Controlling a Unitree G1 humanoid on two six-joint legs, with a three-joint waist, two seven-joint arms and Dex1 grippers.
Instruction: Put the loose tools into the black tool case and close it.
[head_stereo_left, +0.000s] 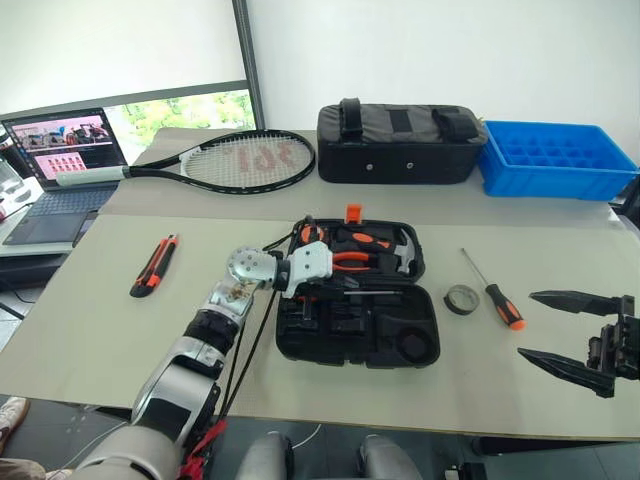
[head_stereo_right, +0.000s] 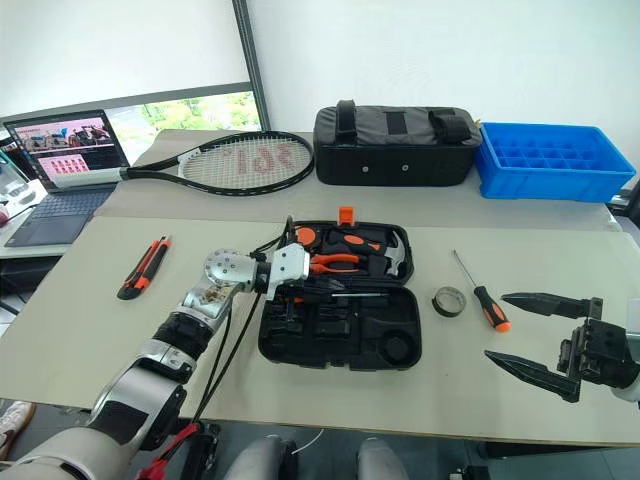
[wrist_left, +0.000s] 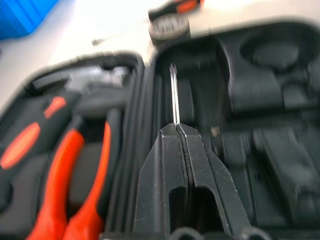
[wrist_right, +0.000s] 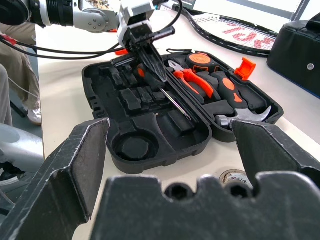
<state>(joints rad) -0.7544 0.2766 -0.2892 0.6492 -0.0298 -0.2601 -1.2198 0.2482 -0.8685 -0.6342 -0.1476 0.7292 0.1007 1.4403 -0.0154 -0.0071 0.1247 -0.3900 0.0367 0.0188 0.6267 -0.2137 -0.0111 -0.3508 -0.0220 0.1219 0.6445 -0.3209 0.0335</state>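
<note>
We are holding our left gripper (wrist_right: 159, 75) over the open black tool case (head_stereo_left: 425, 350), its two fingers (wrist_left: 200, 165) pinched together on a screwdriver (wrist_right: 175, 104) whose thin metal shaft is projecting past the fingertips above the moulded slots of the case's near half. The far half of the case is carrying orange-handled pliers (head_stereo_left: 352, 259) and a hammer (head_stereo_left: 400, 255), with the small orange latch (head_stereo_left: 353, 212) standing at its far edge. We are keeping our right gripper (head_stereo_left: 572, 329) at the right side of the table (head_stereo_left: 90, 330), fingers spread wide and holding nothing. Between that gripper and the case, a dark tape roll (head_stereo_left: 461, 299) and a black-and-orange screwdriver (head_stereo_left: 495, 292) are lying just beside each other. An orange-black utility knife (head_stereo_left: 155, 266) is lying well left of the case. Farther back are a tennis racket (head_stereo_left: 235, 160), a black fabric bag (head_stereo_left: 400, 143), a blue plastic tray (head_stereo_left: 555, 160) and a laptop (head_stereo_left: 60, 170).
</note>
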